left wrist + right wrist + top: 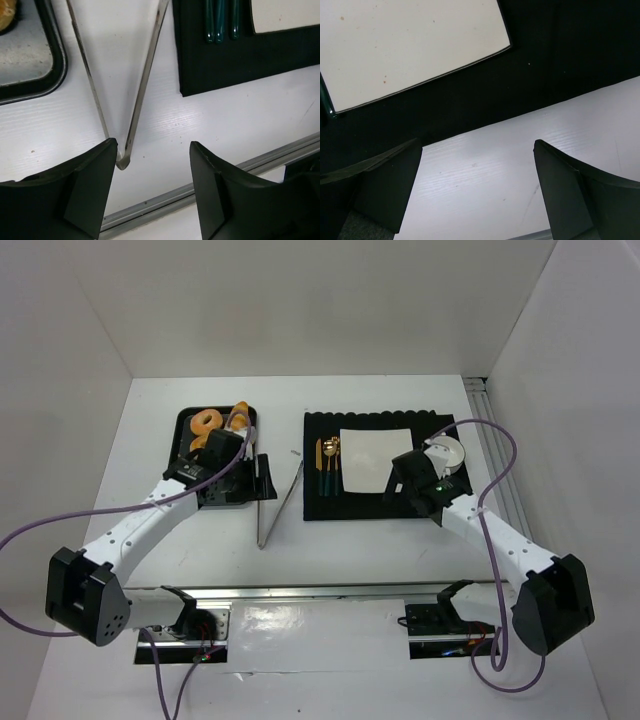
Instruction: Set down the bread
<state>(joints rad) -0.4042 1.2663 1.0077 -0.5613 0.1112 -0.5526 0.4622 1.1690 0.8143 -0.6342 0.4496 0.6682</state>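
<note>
A black tray [185, 415] at the back left holds a ring doughnut [206, 422] and orange pastries [238, 415]. I cannot pick out the bread for sure. A golden-brown rounded edge [198, 445] shows in the tray beside my left gripper. It also shows at the top left corner of the left wrist view [5, 15]. My left gripper [243, 475] is open and empty. It hangs over the table near the tray's right corner, above the hinge of the metal tongs [140, 90]. My right gripper [405, 485] is open and empty over the near edge of the black placemat [545, 50].
The tongs [272, 502] lie between the tray and the placemat [370, 505]. The mat carries a white square plate [372, 462], green-handled cutlery [328, 468] and a white cup [447, 453]. A metal rail [210, 180] runs along the near edge.
</note>
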